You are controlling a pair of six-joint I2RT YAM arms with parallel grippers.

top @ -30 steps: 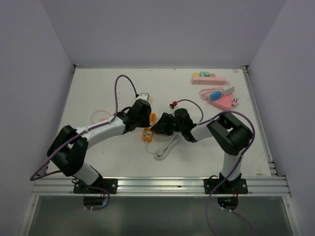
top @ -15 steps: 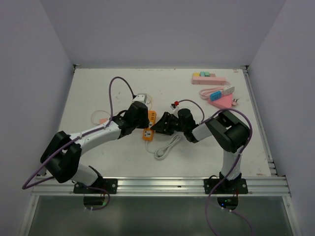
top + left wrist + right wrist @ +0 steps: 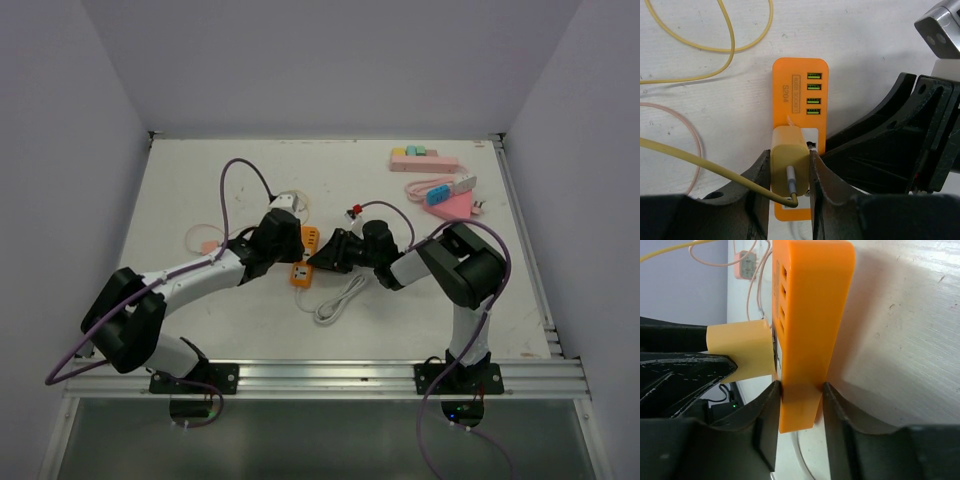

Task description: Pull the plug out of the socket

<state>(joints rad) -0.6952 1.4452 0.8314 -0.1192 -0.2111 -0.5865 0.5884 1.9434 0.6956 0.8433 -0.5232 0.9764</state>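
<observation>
Left end effector [image 3: 789, 167]: clamped on the plug [image 3: 788, 147], a smooth pale-yellow rounded block with a yellow cable [image 3: 715, 172] leaving its back. The plug sits in the socket [image 3: 800, 82], a flat glossy orange plastic strip with 4 green USB ports [image 3: 813, 93], lying mid-table [image 3: 880, 40] on a matt white surface. Right end effector [image 3: 800, 390]: closed across the socket's edge. Judgement: both grips set, pull not yet done.

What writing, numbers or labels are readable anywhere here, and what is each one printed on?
"S204": on the orange plastic socket strip.
Small boxed line next to it: too blurred to read.
On the pale yellow plug: no markings visible.
On the pink blocks far off: too small to tell.
</observation>
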